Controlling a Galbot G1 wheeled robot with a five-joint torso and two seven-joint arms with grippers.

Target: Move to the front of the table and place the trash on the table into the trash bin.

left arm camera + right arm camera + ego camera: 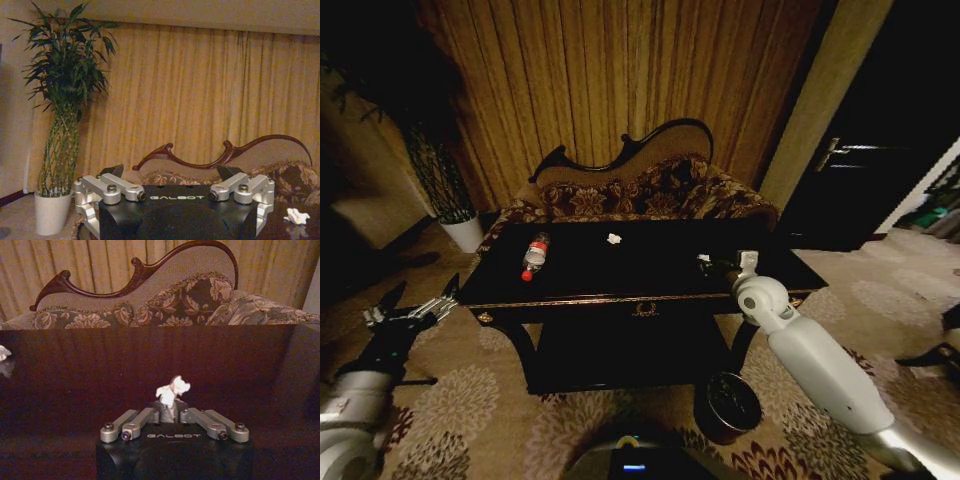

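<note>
The robot stood at the worktop (650,296), and the right end effector (171,410) had its fingers closed on a white crumpled scrap (172,389) just above the surface. The bottle (534,255) and another scrap (614,238) lay on top, nothing visibly in the trash bin (728,405). The left end effector (418,307) hung open beside the worktop's left end.

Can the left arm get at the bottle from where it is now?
Probably yes: the left gripper hangs open off the table's left end, and the bottle lies near that end with nothing between.
</note>
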